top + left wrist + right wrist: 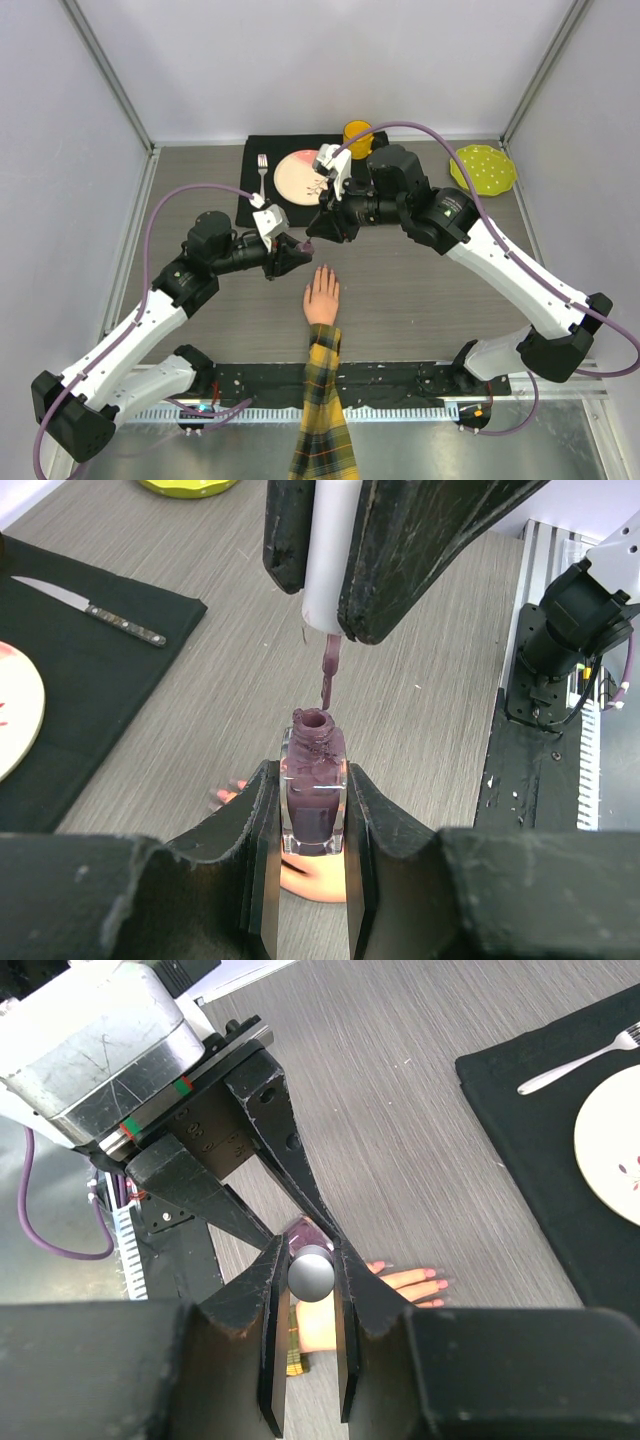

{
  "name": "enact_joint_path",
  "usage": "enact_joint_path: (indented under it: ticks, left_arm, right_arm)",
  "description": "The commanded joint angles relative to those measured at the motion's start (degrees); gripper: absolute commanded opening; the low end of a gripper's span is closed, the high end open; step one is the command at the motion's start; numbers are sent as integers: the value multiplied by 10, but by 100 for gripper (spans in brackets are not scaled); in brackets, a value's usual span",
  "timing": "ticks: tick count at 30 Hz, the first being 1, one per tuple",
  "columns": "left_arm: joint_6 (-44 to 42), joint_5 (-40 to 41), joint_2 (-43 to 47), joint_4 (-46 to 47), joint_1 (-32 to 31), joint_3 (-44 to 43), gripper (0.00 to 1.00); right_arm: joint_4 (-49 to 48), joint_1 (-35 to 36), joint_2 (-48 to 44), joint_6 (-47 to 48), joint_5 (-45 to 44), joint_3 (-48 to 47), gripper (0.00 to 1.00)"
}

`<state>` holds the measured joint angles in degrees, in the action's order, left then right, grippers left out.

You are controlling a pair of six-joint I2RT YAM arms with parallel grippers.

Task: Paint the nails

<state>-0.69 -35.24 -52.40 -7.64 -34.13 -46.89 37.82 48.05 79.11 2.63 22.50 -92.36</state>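
- Nails [432, 1274]: tips of the mannequin hand [322, 297], which lies flat on the counter [420, 300], fingers pointing toward the black mat [275, 143]. Both pincers work just beyond the fingertips.
- Left pincer [313, 780]: narrowed onto the open purple polish bottle [314, 795], which is upright.
- Right pincer [312, 1255]: clamped on the white cap [330, 550], with the brush [328, 670] hanging just above the bottle neck.
- Handling, my judgement: the nails are tiny, rigid and smooth, so nothing there should be gripped. Only the soft bristle tip should touch them, lightly. The hand looks light and may slide if pushed. The brush is steered by its cap.
- The bottle is small and glassy, with polish crusted at the neck, so it is likely slippery.
- Hidden: from above, the pincers cover most of the bottle and brush, and the nails are too small to judge.
- Left wrist view: the bottle blocks most of the hand.
- Right wrist view: the cap is seen end-on and hides the brush. The nails read pink, but I cannot tell if that is wet polish.
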Motion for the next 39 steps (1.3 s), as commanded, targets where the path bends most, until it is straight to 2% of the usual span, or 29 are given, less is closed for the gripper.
enact_joint_path:
  ticks: [1, 23, 39]
  left_arm:
    - [-6, -17, 8, 13, -2, -5, 0]
    - [-3, -17, 20, 25, -1, 0, 0]
    - [0, -4, 34, 40, -1, 8, 0]
  right_arm:
    - [-25, 4, 2, -7, 7, -2, 1]
    - [-32, 7, 10, -13, 16, 7, 1]
    - [-97, 11, -7, -66, 30, 81, 1]
